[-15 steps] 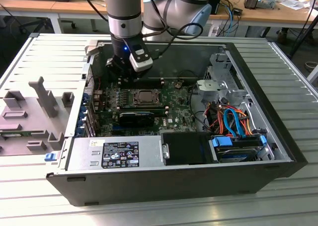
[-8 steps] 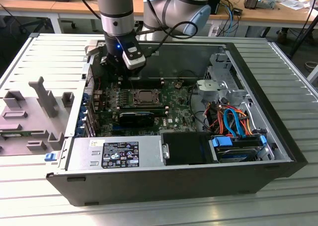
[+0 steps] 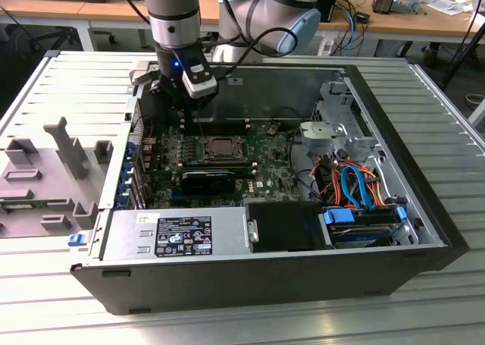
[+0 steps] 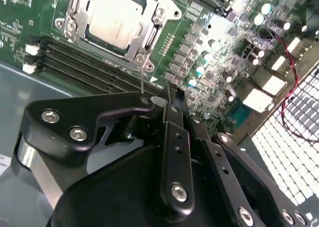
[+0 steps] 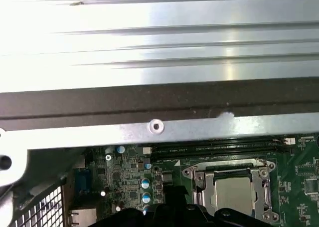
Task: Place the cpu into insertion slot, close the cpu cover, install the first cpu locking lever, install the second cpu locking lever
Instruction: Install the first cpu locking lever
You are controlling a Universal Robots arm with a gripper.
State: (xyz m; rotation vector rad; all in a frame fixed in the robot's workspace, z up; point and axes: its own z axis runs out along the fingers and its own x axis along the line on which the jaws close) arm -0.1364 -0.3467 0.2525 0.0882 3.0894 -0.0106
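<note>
Sitting flat in its square, silver-rimmed insertion slot [image 4: 115, 21], the dull silver-grey square cpu [image 4: 113, 18] appears already placed, and the thin silver metal cpu cover [image 5: 232, 193] frames it with its window lying down over the chip in both wrist views. The socket sits just beyond the tips of the black linked-finger hand [image 4: 167, 103], a little below and ahead of them.

A thin silver wire locking lever [image 4: 142, 80] stands up from the socket's near corner, its free end rising right to the fingertips [image 4: 173, 107]. The hand looks pressed together there, probably pinching that wire, though the contact itself is hard to read. I judge the lever work is in progress. To do it well, the hand should sweep the wire in its own arc, press down and outward, and tuck it under its catch without twisting the cover.

Long dark memory slots [image 4: 89, 62] run beside the socket on the green circuit board [image 4: 214, 52], inside the open black computer case [image 3: 258, 277] on the ribbed metal counter [image 3: 76, 95].
</note>
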